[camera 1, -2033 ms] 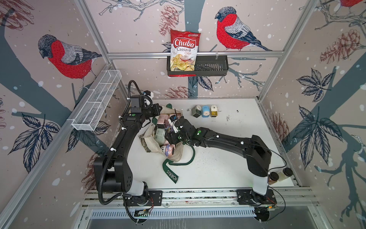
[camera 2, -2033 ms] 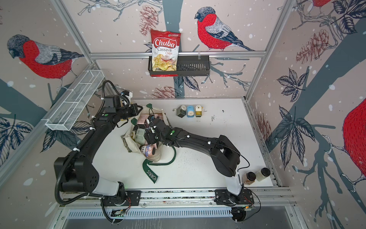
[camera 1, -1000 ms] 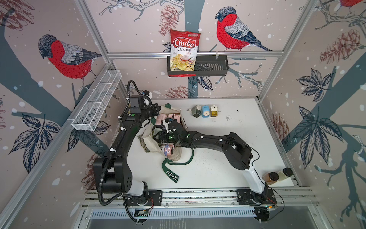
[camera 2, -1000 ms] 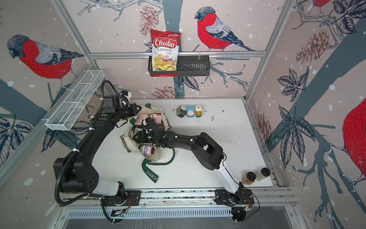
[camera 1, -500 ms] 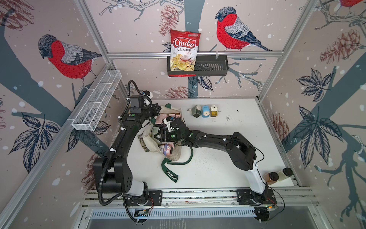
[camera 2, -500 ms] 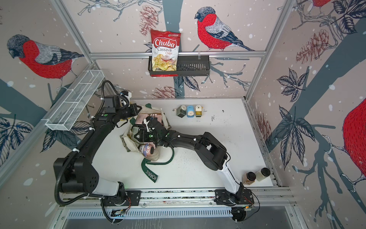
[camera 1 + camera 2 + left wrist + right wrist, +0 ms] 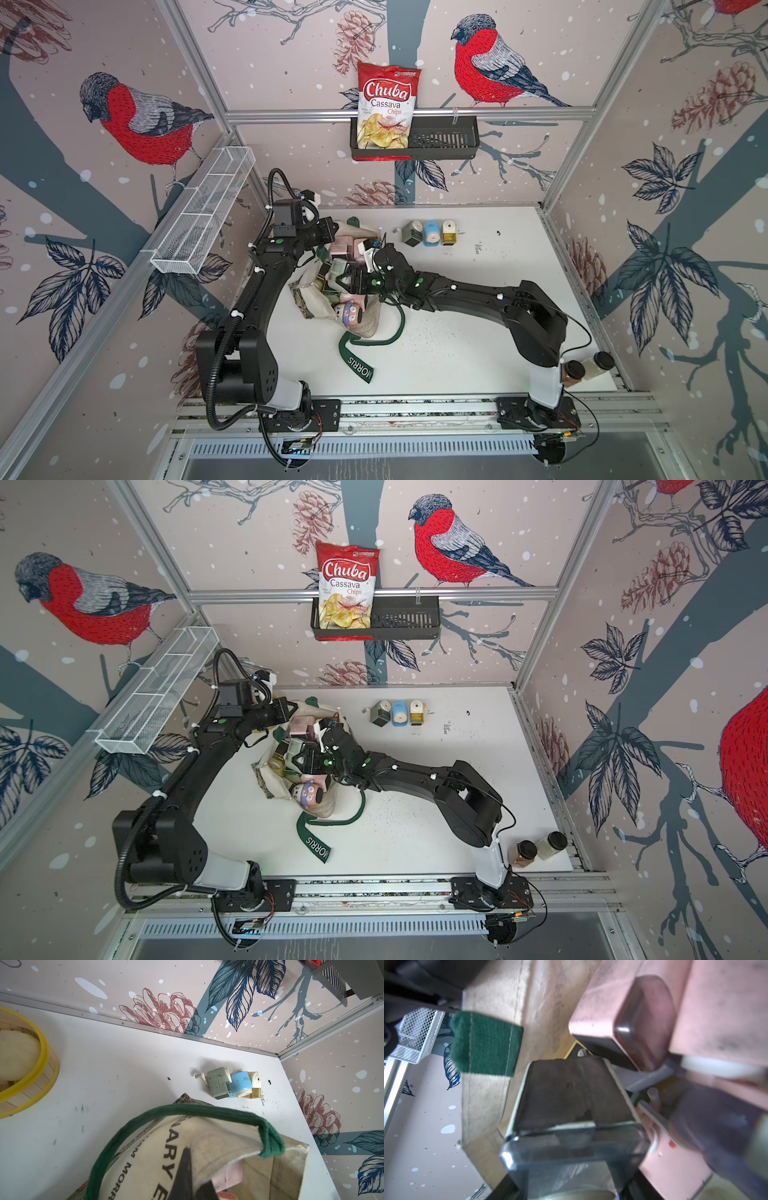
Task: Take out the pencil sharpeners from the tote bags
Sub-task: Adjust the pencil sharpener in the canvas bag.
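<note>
The cream tote bag [image 7: 318,291] lies open on the white table, stuffed with pencil sharpeners. My left gripper [image 7: 331,235] is shut on the bag's upper rim; in the left wrist view its dark fingers [image 7: 184,1169] pinch the cloth beside the green handle [image 7: 207,1110]. My right gripper [image 7: 348,279] reaches into the bag's mouth and is shut on a grey-green sharpener [image 7: 571,1095] with a clear drawer. A pink sharpener [image 7: 629,1012] lies next to it. A lilac sharpener with a face [image 7: 350,314] pokes out of the bag's near end.
Three sharpeners, green [image 7: 412,234], blue [image 7: 431,235] and cream-yellow [image 7: 448,232], stand in a row on the table's far side. Two brown-lidded jars [image 7: 586,368] stand at the near right corner. A yellow-rimmed bamboo steamer [image 7: 31,1076] sits at the far left. The green strap [image 7: 359,368] trails forward.
My right gripper has pushed deeper into the bag's mouth and closed on the grey-green sharpener, its elbow swinging right. The left gripper has kept its hold on the rim.
</note>
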You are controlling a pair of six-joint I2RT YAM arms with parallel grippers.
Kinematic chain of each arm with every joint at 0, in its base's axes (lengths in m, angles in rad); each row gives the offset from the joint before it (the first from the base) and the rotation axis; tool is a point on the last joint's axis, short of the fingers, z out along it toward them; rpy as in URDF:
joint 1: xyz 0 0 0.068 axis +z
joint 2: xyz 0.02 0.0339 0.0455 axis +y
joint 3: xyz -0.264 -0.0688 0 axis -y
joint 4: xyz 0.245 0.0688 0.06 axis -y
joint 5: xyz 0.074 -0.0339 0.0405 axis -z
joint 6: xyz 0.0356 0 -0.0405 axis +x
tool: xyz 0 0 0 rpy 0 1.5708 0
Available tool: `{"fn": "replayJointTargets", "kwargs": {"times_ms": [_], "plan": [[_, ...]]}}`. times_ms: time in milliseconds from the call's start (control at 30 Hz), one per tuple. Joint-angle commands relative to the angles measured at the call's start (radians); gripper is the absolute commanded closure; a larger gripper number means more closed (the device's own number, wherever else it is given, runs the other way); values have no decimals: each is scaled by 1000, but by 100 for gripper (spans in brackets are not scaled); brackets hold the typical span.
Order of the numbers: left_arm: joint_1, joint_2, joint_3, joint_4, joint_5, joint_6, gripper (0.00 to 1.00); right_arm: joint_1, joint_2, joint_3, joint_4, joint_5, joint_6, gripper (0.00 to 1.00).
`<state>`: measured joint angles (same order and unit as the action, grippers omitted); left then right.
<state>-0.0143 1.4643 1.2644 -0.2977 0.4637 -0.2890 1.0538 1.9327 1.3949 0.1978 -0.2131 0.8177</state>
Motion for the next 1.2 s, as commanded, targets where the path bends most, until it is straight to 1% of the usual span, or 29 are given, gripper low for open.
{"fn": "replayJointTargets", "kwargs": {"times_ms": [0,100,200,333,367,467,533,633,767,900,967,1033,1067,1167], "plan": [[1,-1,5,41,15,7,100,7,-45,-73,51,11,68,59],[1,-2,4,42,12,6,100,14,-65,-122,66,-7,107,59],[2,0,3,39,12,6,100,23,-89,-165,71,24,121,58],[1,-1,3,40,12,7,100,26,-106,-220,86,46,156,54],[1,-1,3,39,12,8,100,27,-102,-224,81,39,161,51],[0,1,4,39,13,6,100,30,-89,-230,72,23,165,38],[1,0,3,39,12,7,100,30,-88,-226,44,37,154,30],[1,1,3,39,12,8,100,30,-100,-213,-15,80,120,23],[-1,1,3,39,12,8,100,29,-119,-196,-91,120,66,19],[0,2,3,39,10,8,100,30,-140,-174,-173,132,-20,18],[1,2,4,39,11,8,100,34,-148,-153,-233,140,-96,19],[0,3,4,37,10,8,100,48,-160,-121,-311,160,-221,20],[0,2,3,39,11,8,100,57,-166,-105,-349,184,-273,21],[1,4,3,39,10,8,100,97,-196,-80,-431,337,-442,22]]}}
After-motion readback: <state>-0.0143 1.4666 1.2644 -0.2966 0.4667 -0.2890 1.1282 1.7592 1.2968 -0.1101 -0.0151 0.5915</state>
